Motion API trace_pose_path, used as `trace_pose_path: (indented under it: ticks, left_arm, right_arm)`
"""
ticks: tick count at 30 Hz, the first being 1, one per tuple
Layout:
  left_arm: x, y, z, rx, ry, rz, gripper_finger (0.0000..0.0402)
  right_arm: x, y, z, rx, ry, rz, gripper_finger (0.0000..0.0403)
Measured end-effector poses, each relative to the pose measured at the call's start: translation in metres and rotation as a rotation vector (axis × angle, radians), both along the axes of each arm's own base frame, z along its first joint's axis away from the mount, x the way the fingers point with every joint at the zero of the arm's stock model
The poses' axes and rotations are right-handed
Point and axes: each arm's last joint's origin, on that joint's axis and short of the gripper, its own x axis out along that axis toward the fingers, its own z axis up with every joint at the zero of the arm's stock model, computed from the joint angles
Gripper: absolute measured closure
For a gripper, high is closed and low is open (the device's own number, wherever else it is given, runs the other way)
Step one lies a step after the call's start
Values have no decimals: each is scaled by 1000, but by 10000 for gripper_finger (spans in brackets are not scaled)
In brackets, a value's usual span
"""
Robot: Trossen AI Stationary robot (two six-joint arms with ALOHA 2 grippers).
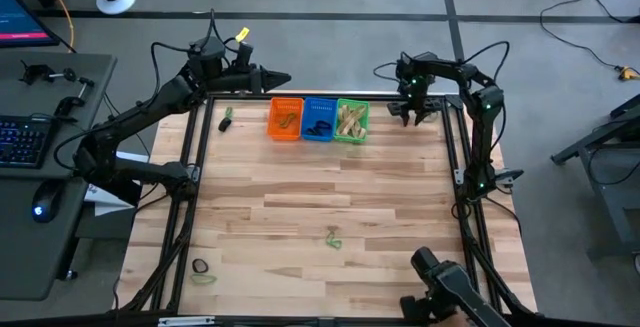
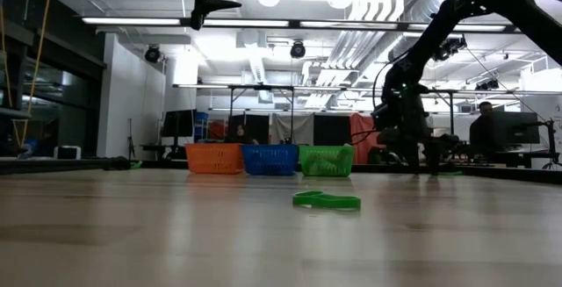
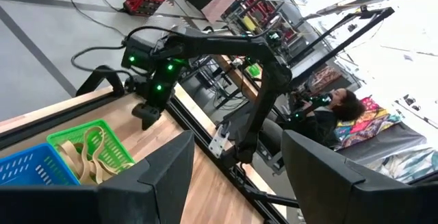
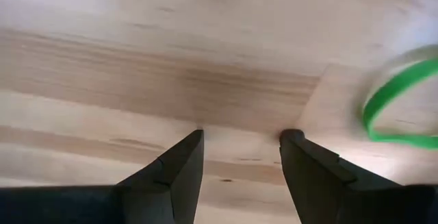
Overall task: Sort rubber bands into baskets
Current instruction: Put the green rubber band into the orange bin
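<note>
Three baskets stand in a row at the table's far edge: orange (image 1: 285,119), blue (image 1: 319,119) and green (image 1: 351,120), the green one holding tan rubber bands (image 3: 85,150). My right gripper (image 1: 415,109) is just right of the green basket. It points down at the bare wood, open (image 4: 241,138), with nothing between its fingers. A green rubber band (image 4: 398,107) lies on the wood beside it. My left gripper (image 1: 272,79) hangs high over the far edge behind the orange basket, open (image 3: 236,176) and empty. Loose bands lie near the front: green (image 1: 333,239) and black (image 1: 200,265).
Another green band (image 1: 205,278) lies at the near left corner, and a small green and black item (image 1: 228,119) lies left of the orange basket. Black frame rails (image 1: 462,167) run along the table's sides. A person (image 3: 339,107) sits beyond the far right corner.
</note>
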Motion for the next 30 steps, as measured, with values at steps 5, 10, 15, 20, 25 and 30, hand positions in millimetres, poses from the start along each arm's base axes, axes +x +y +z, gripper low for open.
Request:
trace_pose_path:
  ticks: [5,10,15,20,25,30]
  left_arm:
    - [0,0,0,12,0,1,188]
    - [0,0,0,11,1,2,188]
    - [0,0,0,5,0,3,188]
    - [0,0,0,5,0,3,188]
    - [0,0,0,11,2,2,188]
    - [1,-1,0,11,2,-1,188]
  right_arm:
    - [-3,-14,34,-229,133,-72,222]
    - [-16,-19,27,-236,192,-188,222]
    - [-26,-6,7,-182,244,-226,222]
    - [-21,0,2,-188,256,-232,232]
    - [-14,0,1,-136,109,-196,244]
    - [-10,2,0,-87,24,-169,247]
